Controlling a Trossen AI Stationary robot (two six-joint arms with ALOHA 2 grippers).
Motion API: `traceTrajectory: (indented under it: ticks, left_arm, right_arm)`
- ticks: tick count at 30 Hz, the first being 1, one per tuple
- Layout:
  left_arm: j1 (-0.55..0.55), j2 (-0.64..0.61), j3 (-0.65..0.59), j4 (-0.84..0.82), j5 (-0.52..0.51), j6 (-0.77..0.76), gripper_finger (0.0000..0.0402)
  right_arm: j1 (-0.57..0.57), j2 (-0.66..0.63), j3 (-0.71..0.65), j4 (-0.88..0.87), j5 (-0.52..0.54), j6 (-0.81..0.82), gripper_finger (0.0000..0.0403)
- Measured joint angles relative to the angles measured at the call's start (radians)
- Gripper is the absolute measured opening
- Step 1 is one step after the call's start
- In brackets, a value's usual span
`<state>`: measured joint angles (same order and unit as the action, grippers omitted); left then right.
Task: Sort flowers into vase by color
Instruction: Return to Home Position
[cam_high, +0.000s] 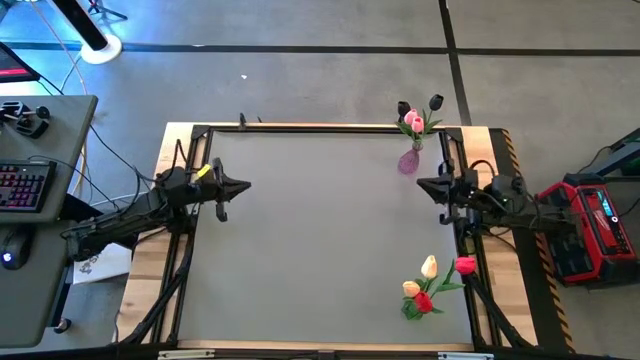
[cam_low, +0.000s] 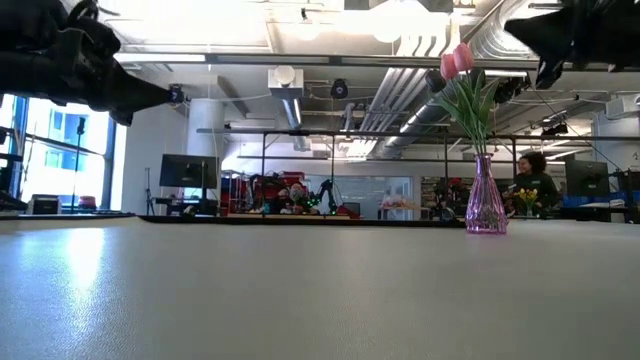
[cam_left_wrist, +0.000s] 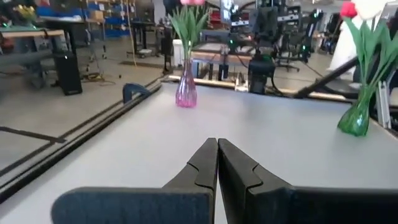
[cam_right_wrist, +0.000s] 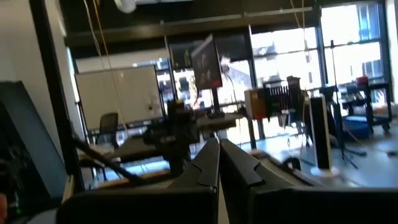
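A pink glass vase (cam_high: 408, 161) stands near the table's far right corner. Pink and black tulips (cam_high: 415, 119) stick into it by their stems; it also shows in the low view (cam_low: 486, 205) and the left wrist view (cam_left_wrist: 186, 93). A green vase (cam_high: 411, 309) stands near the near right corner, holding red and cream-yellow tulips (cam_high: 440, 278). My left gripper (cam_high: 241, 187) hovers shut over the table's left side, above the surface (cam_left_wrist: 217, 149). My right gripper (cam_high: 421, 184) hovers shut at the right side, between the two vases (cam_right_wrist: 219, 149).
The grey table top (cam_high: 320, 240) lies bare between the two arms. A black frame rail (cam_high: 320, 128) runs along the far edge. A red case (cam_high: 590, 225) sits beyond the right edge and a desk with a keyboard (cam_high: 25, 185) beyond the left. A person (cam_low: 530, 180) is far behind the table.
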<state>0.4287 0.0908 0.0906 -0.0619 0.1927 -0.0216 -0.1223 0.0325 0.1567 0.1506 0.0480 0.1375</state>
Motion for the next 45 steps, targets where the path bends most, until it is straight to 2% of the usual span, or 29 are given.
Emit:
traceTrajectory:
  ticks: [4,9,14,18,26,31,35,45]
  left_arm:
    - [0.023,0.018,0.0,0.015,0.009,0.039,0.0]
    - [0.107,0.0,0.049,0.028,0.032,0.059,0.0]
    - [0.194,-0.002,0.058,0.016,0.16,0.051,0.0]
    - [0.227,-0.002,0.016,0.04,0.244,0.015,0.0]
    - [0.216,-0.002,-0.073,0.22,0.246,-0.075,0.0]
    - [0.21,-0.002,-0.079,0.219,0.246,-0.073,0.0]
    - [0.181,0.013,-0.079,0.19,0.247,-0.062,0.0]
    - [0.141,0.133,-0.079,0.224,0.242,0.015,0.0]
  right_arm:
    - [0.0,-0.002,-0.007,-0.022,0.014,-0.009,0.0]
    - [0.0,-0.002,0.035,-0.044,0.016,-0.054,0.0]
    - [0.0,-0.001,0.078,-0.118,0.019,-0.095,0.0]
    - [0.0,-0.001,0.07,-0.121,0.019,-0.093,0.0]
    - [0.0,-0.001,0.021,-0.11,0.03,-0.039,0.0]
    - [0.0,0.0,-0.069,0.027,0.037,-0.011,0.0]
    - [0.001,0.001,-0.146,0.12,0.107,-0.004,0.0]
    - [0.001,-0.002,-0.137,0.087,0.105,-0.093,0.0]
